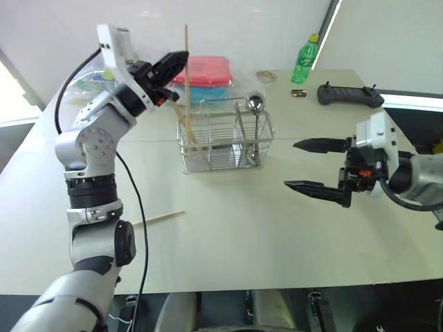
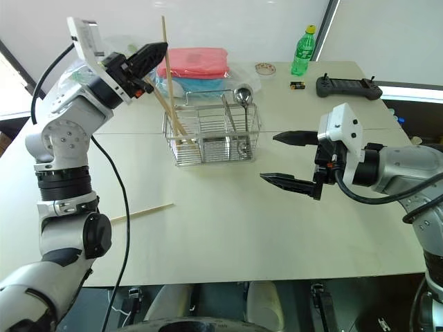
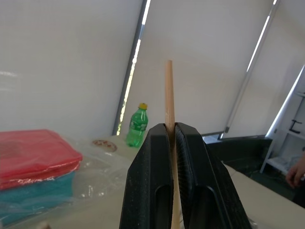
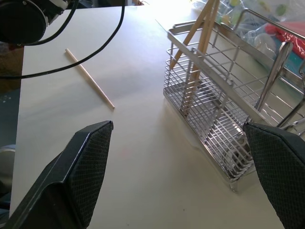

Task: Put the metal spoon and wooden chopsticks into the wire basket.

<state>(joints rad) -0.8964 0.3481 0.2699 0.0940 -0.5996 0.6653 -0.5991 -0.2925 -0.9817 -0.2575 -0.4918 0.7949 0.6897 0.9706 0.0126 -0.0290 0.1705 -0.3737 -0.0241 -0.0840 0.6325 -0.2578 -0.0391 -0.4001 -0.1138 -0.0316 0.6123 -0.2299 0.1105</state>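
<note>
One chopstick (image 1: pixel 185 59), light, stiff & thin, is pinched upright by left gripper (image 1: pixel 174 63) above wire basket (image 1: pixel 225 144); mid-shaft grip is judged best. Right gripper (image 1: pixel 315 164) is spread beside basket.

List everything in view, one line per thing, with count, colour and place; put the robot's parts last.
Chrome wire basket: one, silver, mid-table.
Shiny metal spoon: one, silver, upright in the basket's right end.
Thin wooden chopsticks: pale tan; at least one leaning in the basket's left end, one held upright above it, one flat on the table near the left arm.
Soft plastic-wrapped packets: two, red on blue, behind the basket.
Green plastic bottle: one, yellow cap, far edge.
Black handheld controller: one, far right.
Small dark battery-like item: one, beside the bottle.
Beige table: one.
Left pincer: black, shut on the raised chopstick.
Right pincer: black, open, right of the basket.
</note>
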